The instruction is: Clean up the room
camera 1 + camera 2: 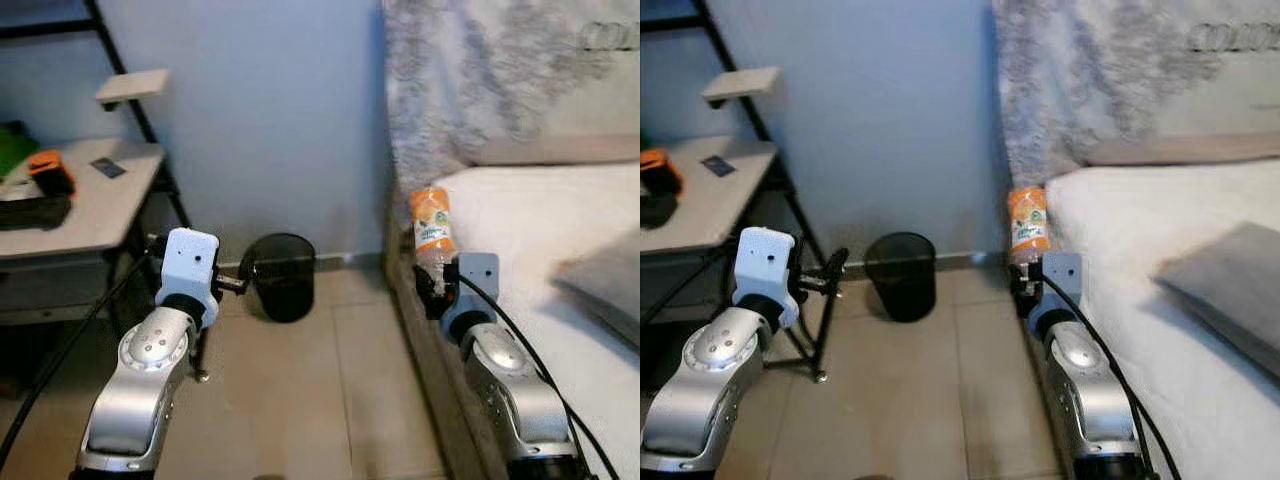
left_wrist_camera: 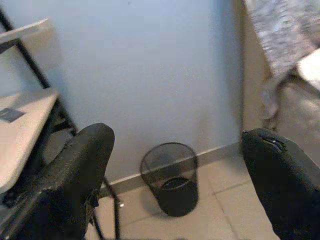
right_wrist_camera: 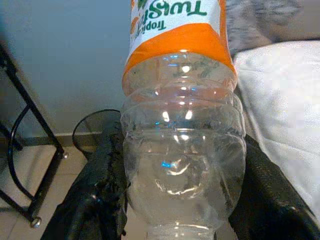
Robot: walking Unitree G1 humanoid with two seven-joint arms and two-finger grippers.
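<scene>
Orange-labelled and clear-bodied, a plastic bottle (image 1: 433,232) stands upside down in the right gripper (image 1: 436,283) in the left eye view, held at the near edge of the white bed (image 1: 530,230), beside its corner toward the blue wall (image 1: 270,110). The left gripper (image 1: 232,284) is raised over the tiled floor (image 1: 300,390), its black fingers pointing toward a black mesh bin (image 1: 279,275) that stands on the floor against the wall. At the far left a light desk (image 1: 90,205) carries an orange object (image 1: 50,170) and a small dark card (image 1: 107,168) near its back edge. From the right eye view, the same bottle (image 1: 1028,224) sits in the right gripper (image 1: 1026,272) at the edge of the bed (image 1: 1120,230), a grey pillow (image 1: 1230,280) lies on the mattress toward its right side, and the bin (image 1: 901,274) stands between the desk's black frame (image 1: 805,290) and the bed. Through the left wrist view, the left gripper (image 2: 180,170) is spread wide with nothing between its fingers (image 2: 80,165), and the bin (image 2: 169,177) shows in the gap, on the floor by the skirting. Seen from the right wrist view, the right gripper (image 3: 182,180) clamps the clear lower body of the bottle (image 3: 182,150) between both fingers (image 3: 100,185); the bin (image 3: 95,131) is behind on the floor, and the bed (image 3: 280,100) is alongside.
</scene>
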